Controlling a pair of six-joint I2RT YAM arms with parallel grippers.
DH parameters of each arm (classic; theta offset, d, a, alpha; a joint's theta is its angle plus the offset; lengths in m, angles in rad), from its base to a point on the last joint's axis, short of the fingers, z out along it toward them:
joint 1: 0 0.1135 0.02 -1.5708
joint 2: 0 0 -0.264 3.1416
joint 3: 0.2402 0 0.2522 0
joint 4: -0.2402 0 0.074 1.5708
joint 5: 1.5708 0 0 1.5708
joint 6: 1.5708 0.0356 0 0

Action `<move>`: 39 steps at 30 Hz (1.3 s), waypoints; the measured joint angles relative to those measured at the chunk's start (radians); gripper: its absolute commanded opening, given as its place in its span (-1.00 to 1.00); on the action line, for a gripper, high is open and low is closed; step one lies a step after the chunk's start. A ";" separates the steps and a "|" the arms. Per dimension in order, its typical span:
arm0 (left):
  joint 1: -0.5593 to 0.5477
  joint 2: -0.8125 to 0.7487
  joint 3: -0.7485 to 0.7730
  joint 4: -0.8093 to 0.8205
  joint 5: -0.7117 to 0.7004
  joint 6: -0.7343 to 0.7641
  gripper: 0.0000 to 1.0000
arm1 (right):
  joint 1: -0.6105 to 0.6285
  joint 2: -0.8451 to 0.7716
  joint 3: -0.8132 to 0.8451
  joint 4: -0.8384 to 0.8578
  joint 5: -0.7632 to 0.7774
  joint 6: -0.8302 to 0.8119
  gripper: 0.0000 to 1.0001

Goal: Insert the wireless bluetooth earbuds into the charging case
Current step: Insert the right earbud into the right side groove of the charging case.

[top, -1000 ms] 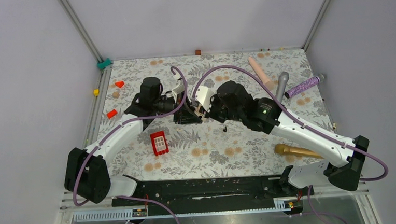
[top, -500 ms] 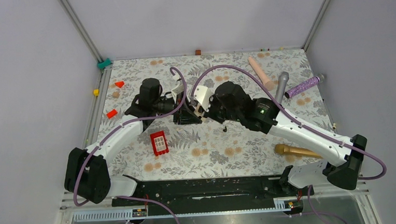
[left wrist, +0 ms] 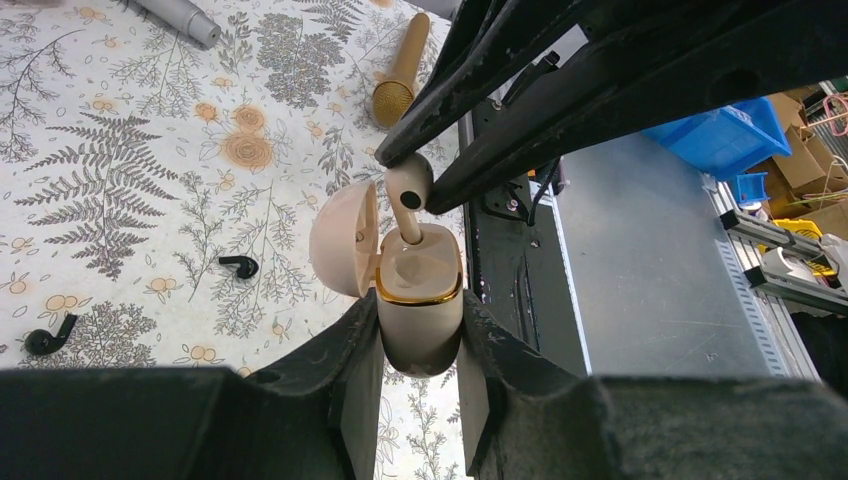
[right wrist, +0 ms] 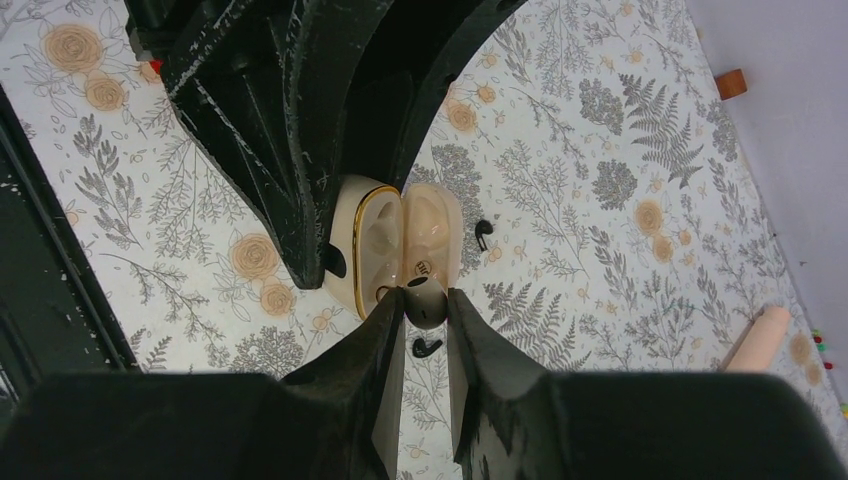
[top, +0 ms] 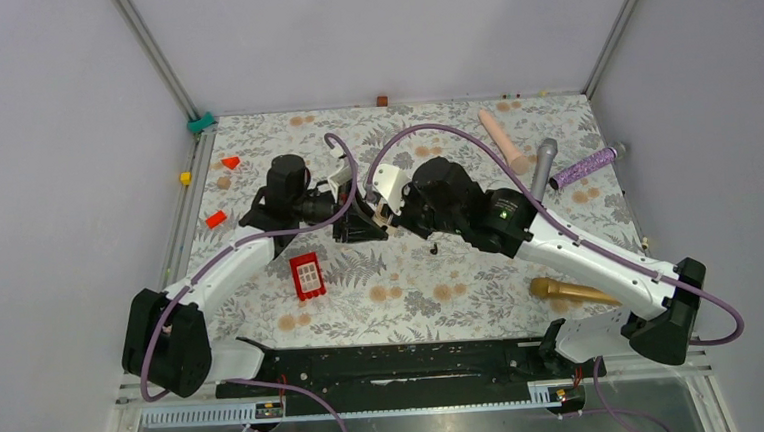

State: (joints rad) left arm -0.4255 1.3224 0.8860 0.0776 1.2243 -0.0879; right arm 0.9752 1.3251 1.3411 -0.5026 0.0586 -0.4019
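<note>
The charging case (left wrist: 420,320) is held by the left jaws over the middle of the counter (left wrist: 120,150), with its lid open. A beige earbud (left wrist: 408,185) is gripped by the right jaws, and its stem reaches into the case. Two black earbuds (left wrist: 238,265) are seen lying on the counter nearby.

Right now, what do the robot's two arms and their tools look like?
The left arm and the right arm have white shells with black joints and black bases. A purple cable runs along each. The right arm carries a small green light. The left tool and the right tool are black, each with two tapered fingers scuffed with pale specks.
</note>
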 measured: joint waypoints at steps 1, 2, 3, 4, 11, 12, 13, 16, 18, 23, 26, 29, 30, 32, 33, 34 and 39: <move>0.000 -0.003 -0.004 0.008 0.000 -0.002 -1.00 | 0.000 0.000 0.000 0.000 0.000 0.003 -0.49; 0.000 -0.007 -0.011 0.018 0.000 -0.009 -1.00 | 0.001 0.000 0.000 0.000 -0.003 0.006 -0.45; 0.000 -0.010 -0.016 0.024 0.000 -0.013 -1.00 | 0.001 0.000 0.000 0.000 -0.006 0.008 -0.43; 0.001 -0.012 -0.022 0.037 0.000 -0.021 -1.00 | 0.001 0.000 0.001 0.000 -0.008 0.010 -0.42; 0.001 -0.015 -0.031 0.099 0.014 -0.058 -1.00 | 0.001 0.000 0.009 -0.001 -0.017 0.019 -0.33; 0.001 -0.017 -0.031 0.105 0.014 -0.062 -1.00 | 0.001 0.002 0.010 -0.001 -0.018 0.019 -0.32; 0.001 -0.020 -0.031 0.107 0.014 -0.064 -1.00 | 0.001 0.002 0.010 -0.001 -0.018 0.021 -0.29; 0.001 -0.025 -0.036 0.119 0.014 -0.069 -1.00 | 0.001 0.002 0.012 -0.001 -0.018 0.023 -0.23; 0.001 -0.026 -0.038 0.127 0.015 -0.071 -1.00 | 0.001 0.002 0.013 -0.001 -0.018 0.024 -0.15; 0.001 -0.030 -0.045 0.137 0.026 -0.071 -1.00 | 0.001 0.002 0.032 -0.020 -0.017 0.025 0.05; 0.001 -0.038 -0.046 0.146 0.030 -0.071 -1.00 | 0.001 0.000 0.063 -0.047 -0.017 0.026 0.22; 0.001 -0.046 -0.046 0.149 0.034 -0.066 -1.00 | 0.001 -0.011 0.091 -0.069 -0.016 0.030 0.42; 0.001 -0.050 -0.045 0.148 0.034 -0.061 -1.00 | 0.001 -0.018 0.101 -0.077 -0.016 0.032 0.46; 0.001 -0.059 -0.046 0.140 0.035 -0.043 -1.00 | 0.001 -0.037 0.122 -0.095 -0.018 0.033 0.52; 0.001 -0.064 -0.045 0.134 0.037 -0.035 -1.00 | 0.001 -0.048 0.131 -0.103 -0.019 0.035 0.53; 0.001 -0.071 -0.046 0.127 0.037 -0.024 -1.00 | 0.001 -0.059 0.138 -0.109 -0.022 0.038 0.53; 0.001 -0.103 -0.046 0.081 0.041 0.034 -1.00 | -0.001 -0.108 0.166 -0.121 -0.052 0.054 0.54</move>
State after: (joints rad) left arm -0.4248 1.2190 0.8402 0.1585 1.2655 -0.0544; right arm 0.9741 1.2167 1.5070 -0.6235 0.0067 -0.3481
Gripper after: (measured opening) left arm 0.284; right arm 0.767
